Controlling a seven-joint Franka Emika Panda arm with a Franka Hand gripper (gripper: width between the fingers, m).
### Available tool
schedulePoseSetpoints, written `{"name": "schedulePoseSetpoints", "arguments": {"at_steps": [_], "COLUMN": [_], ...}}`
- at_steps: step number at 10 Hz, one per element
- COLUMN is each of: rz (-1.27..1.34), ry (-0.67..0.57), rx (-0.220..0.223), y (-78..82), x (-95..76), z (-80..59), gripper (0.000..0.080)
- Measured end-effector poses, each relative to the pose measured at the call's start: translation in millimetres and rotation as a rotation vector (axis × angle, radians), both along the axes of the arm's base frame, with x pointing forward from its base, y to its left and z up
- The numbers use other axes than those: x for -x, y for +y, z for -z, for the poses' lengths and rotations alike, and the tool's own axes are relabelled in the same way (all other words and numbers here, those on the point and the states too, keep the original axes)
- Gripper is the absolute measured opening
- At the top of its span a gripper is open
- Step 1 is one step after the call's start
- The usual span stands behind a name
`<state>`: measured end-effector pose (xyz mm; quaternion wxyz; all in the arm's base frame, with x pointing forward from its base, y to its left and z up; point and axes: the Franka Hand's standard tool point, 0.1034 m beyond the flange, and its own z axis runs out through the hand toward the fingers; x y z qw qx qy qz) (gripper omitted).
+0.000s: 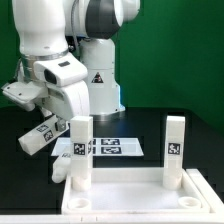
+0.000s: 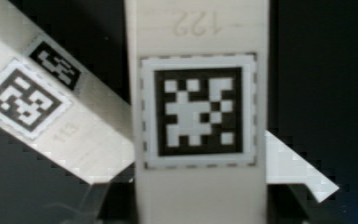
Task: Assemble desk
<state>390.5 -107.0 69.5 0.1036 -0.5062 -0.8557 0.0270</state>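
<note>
Just off the exterior view's left end of the white plastic rimmed desk tabletop (image 1: 125, 203), a slanting white tagged square-bar leg (image 1: 38, 137) sits gripped in my claw (image 1: 45, 118).

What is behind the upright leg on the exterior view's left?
The marker board lies flat on the table behind the leg, with several tags showing. The leg covers a strip of the board, so whatever is printed there cannot be seen.

legs (image 1: 80, 150) (image 1: 175, 150) upright in tabletop panel (image 1: 130, 198) (at its corners) | third leg (image 1: 40, 136) tilted
</note>
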Motion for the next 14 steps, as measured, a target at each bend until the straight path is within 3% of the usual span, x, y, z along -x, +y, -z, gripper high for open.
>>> {"name": "schedulePoseSetpoints", "arguments": {"at_steps": [2, 3, 8, 10, 12, 13, 14], "rz": [0.0, -0.292, -0.528, -0.619, -0.598, -0.593, -0.578], "ry": [0.0, 0.009, 0.044, 0.092, 0.094, 0.096, 0.096], "rx": [0.0, -0.074, -0.092, -0.085, -0.077, -0.073, -0.069], "y": [0.0, -6.4, -66.2, -69.2, -72.3, -73.3, -74.2], "x": [0.0, 3.5, -4.4, 2.1, 3.1, 3.6, 4.1], "z": [0.0, 3.2, 16.2, 26.9, 26.3, 26.4, 26.4], "gripper": [0.0284, 0.0284, 0.0284, 0.0284, 0.0284, 0.0357, 0.0542]}}
